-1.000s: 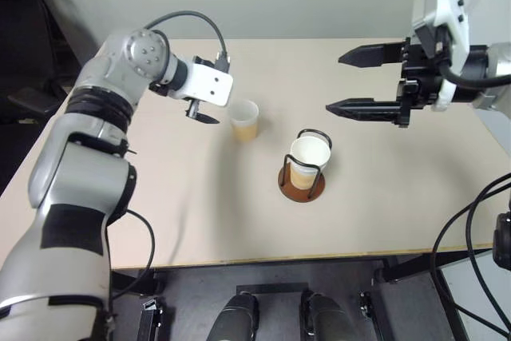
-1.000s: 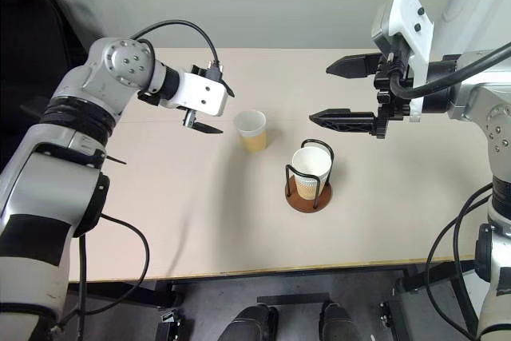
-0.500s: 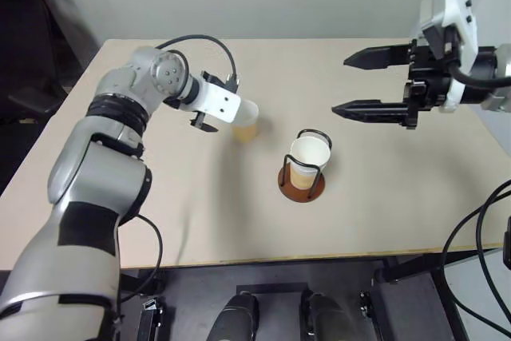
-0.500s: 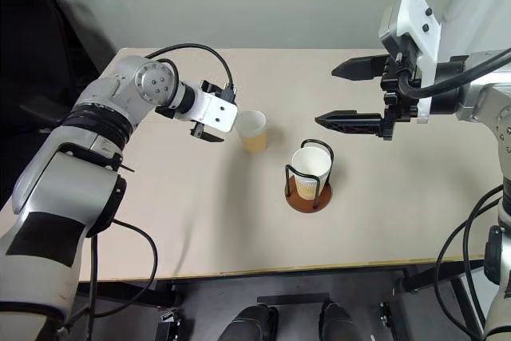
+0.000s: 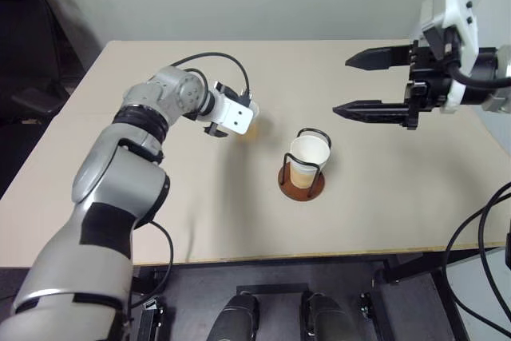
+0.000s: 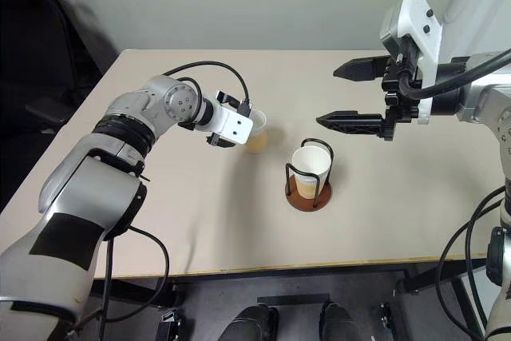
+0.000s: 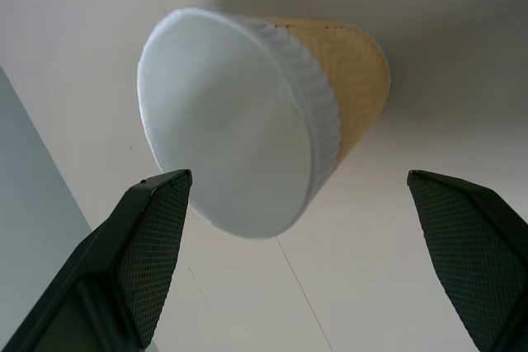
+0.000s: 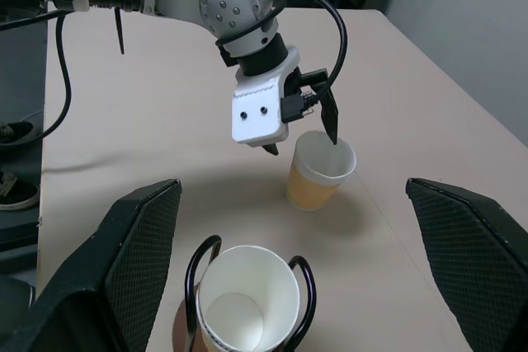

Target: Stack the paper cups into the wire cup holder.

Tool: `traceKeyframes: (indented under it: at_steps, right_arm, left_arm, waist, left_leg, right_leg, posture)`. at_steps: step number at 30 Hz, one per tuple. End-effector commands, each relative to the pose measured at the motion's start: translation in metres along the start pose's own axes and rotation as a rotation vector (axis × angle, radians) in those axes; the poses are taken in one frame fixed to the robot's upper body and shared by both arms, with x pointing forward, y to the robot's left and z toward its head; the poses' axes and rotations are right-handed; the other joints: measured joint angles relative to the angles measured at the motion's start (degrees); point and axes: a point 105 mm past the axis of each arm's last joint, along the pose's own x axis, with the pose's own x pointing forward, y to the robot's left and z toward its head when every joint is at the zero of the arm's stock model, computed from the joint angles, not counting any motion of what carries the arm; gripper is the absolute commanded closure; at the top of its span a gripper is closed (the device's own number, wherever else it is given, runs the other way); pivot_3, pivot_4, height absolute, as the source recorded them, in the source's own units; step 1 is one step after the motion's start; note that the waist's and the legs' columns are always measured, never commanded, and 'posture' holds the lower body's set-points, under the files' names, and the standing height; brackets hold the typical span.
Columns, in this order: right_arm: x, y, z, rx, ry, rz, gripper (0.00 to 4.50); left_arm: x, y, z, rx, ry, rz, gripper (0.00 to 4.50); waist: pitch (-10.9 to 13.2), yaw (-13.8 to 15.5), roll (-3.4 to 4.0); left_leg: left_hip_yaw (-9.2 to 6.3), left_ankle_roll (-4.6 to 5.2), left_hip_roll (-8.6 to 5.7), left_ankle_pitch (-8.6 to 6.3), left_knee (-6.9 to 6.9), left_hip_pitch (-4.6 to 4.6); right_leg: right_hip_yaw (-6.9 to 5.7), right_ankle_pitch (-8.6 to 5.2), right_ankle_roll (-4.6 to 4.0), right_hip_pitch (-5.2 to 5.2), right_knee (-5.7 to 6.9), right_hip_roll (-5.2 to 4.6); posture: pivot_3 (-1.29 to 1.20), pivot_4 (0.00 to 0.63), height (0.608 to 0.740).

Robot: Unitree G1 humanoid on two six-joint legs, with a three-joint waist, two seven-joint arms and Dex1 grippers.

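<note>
Tabletop [image 5: 160, 197]: my left gripper [image 8: 301, 125], wide open and empty, straddles a loose paper cup [image 8: 320, 171]; crooked closing could topple it.

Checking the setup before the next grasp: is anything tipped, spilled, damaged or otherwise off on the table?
Nothing stands out. The loose paper cup stands upright on the table. The wire cup holder sits level with a cup seated upright inside. No spill shows.

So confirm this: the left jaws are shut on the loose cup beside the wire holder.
Not quite: the left gripper is open. Its jaws straddle the loose cup without closing on it, as the right wrist view shows. The cup does stand beside the wire holder.
</note>
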Motion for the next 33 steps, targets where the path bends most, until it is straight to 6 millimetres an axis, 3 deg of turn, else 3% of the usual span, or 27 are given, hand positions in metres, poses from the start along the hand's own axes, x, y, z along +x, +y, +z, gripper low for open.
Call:
traceKeyframes:
  at_steps: [1, 11, 12, 18, 22, 33]
  right_arm:
    - [-0.006, 0.003, 0.011, -0.052, -0.016, -0.016, 0.03]
    - [-0.009, 0.004, 0.008, -0.047, -0.003, -0.016, 0.03]
    - [-0.01, 0.004, 0.006, -0.049, 0.004, -0.014, 0.03]
    - [-0.015, 0.008, -0.012, -0.091, 0.102, 0.028, 0.03]
    - [-0.019, 0.011, -0.024, -0.106, 0.126, 0.096, 0.03]
    - [-0.035, 0.005, -0.041, -0.003, 0.12, 0.125, 0.03]
  left_arm:
    - [0.0, -0.001, 0.001, 0.011, 0.0, -0.013, 0.61]
    - [-0.002, -0.008, -0.006, 0.044, 0.042, -0.077, 4.32]
    - [-0.004, -0.007, -0.006, 0.042, 0.043, -0.083, 4.45]
    - [-0.019, -0.008, -0.01, -0.001, 0.019, -0.151, 4.45]
    - [-0.042, -0.001, -0.009, -0.085, -0.051, -0.204, 4.45]
    - [-0.085, 0.029, 0.02, -0.151, -0.297, -0.227, 4.45]
  waist:
    - [0.0, 0.07, 0.0]
    - [0.0, 0.08, -0.01]
    - [0.0, 0.12, 0.0]
    - [-0.01, 0.15, -0.01]
    - [-0.01, 0.04, -0.05]
    - [0.0, -0.01, -0.05]
  left_leg:
    - [-0.07, 0.0, 0.06, 0.01, 0.04, 0.0]
    - [-0.07, 0.01, 0.04, 0.02, 0.3, -0.03]
    - [-0.13, 0.01, 0.06, 0.02, 0.33, -0.04]
    - [-0.2, 0.05, 0.05, -0.03, 0.45, -0.08]
    - [-0.13, 0.05, 0.04, -0.05, 0.44, -0.09]
    - [-0.07, 0.26, 0.04, -0.19, 0.61, -0.17]
  right_leg:
    - [0.06, 0.0, 0.0, 0.0, 0.03, -0.1]
    - [0.04, -0.08, -0.1, 0.05, 0.12, 0.01]
    - [0.05, -0.08, -0.1, 0.05, 0.13, -0.04]
    - [0.06, -0.09, -0.09, 0.09, 0.11, -0.06]
    - [0.04, -0.11, -0.11, 0.08, 0.12, 0.07]
    - [0.1, -0.19, -0.02, 0.1, 0.12, -0.02]
  posture:
    - [0.0, 0.15, 0.74]
    - [0.0, 0.15, 0.74]
    - [0.0, 0.15, 0.74]
    - [0.0, 0.15, 0.74]
    - [0.0, 0.15, 0.74]
    - [0.0, 0.15, 0.74]
